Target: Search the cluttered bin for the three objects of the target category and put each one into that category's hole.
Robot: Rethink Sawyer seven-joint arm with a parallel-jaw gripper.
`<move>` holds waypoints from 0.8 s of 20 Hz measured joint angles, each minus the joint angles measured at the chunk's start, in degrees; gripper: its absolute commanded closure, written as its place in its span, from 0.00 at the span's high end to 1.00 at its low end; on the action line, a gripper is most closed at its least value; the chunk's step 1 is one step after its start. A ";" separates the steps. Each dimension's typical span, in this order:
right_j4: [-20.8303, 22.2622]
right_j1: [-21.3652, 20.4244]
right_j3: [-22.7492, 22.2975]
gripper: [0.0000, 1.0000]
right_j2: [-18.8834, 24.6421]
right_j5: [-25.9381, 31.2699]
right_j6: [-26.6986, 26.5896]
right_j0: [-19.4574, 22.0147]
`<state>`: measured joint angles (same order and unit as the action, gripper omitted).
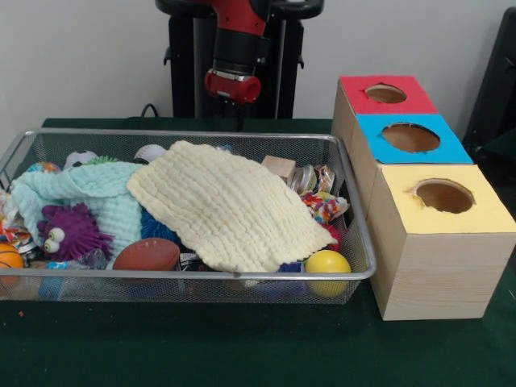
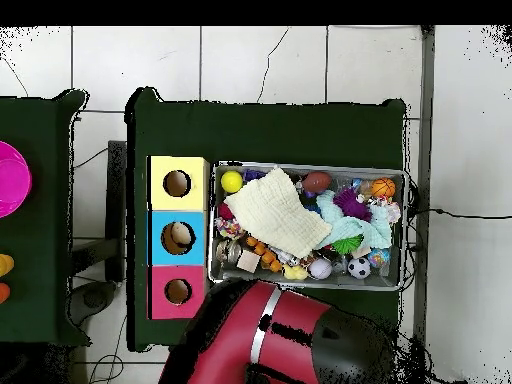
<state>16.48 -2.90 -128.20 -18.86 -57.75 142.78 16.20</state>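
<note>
Bin [image 1: 187,135] sat on the green table, just beside the row of three wooden boxes: yellow-topped box [image 1: 442,197], blue-topped box [image 1: 411,138], red-topped box [image 1: 386,94], each with one round hole.

Progress, as judged: in the overhead view something pale lay inside the blue-topped box's hole, so one object may already have been posted; the yellow and red holes looked empty. Target category not identifiable from the views. Bin was full, so most of the search seemed left.

Arm [image 1: 236,48] hung behind the bin's far rim. Its lower end was lost against the dark pedestal; could not tell whether the gripper was open or held anything.

Hidden: cream cloth [image 1: 230,205] and mint cloth [image 1: 93,193] covered the bin's middle. Visible around them: purple fuzzy toy [image 1: 71,230], toy football [image 1: 147,255], yellow ball [image 1: 327,263], wooden block [image 1: 279,168]. Small items by the bin's box-side rim unclear.
</note>
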 measured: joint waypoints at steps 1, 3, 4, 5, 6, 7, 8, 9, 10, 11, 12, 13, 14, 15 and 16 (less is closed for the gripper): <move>-0.29 0.08 -0.02 1.00 -0.11 -0.05 0.00 -0.35; -1.34 0.15 -0.16 1.00 -0.31 -0.07 0.00 -1.31; -1.92 0.21 -0.27 1.00 -0.35 -0.14 0.00 -1.74; -2.89 0.31 -0.48 1.00 -0.39 -0.33 0.00 -2.40; -5.69 0.53 -1.13 1.00 -0.37 -0.88 0.01 -4.03; -8.18 0.68 -1.68 1.00 -0.34 -1.22 0.01 -5.48; -10.70 0.75 -2.19 1.00 -0.26 -1.22 0.01 -6.92; -11.89 0.74 -2.42 1.00 -0.20 -1.11 0.01 -7.62; -13.04 0.67 -2.65 1.00 -0.12 -0.90 0.01 -8.28; -15.43 0.32 -3.08 1.00 0.06 0.00 0.02 -9.64; -16.32 0.09 -3.22 1.00 0.12 0.61 0.02 -10.16; -17.36 -0.32 -3.36 1.00 0.19 1.65 0.04 -10.79; -19.08 -1.38 -3.44 1.00 0.19 4.55 0.05 -11.96; -19.97 -2.18 -3.41 1.00 0.14 6.81 0.05 -12.55; -20.82 -3.05 -3.34 1.00 0.09 9.36 0.05 -13.03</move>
<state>-4.35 -5.95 -131.55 -18.77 -48.39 142.83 3.17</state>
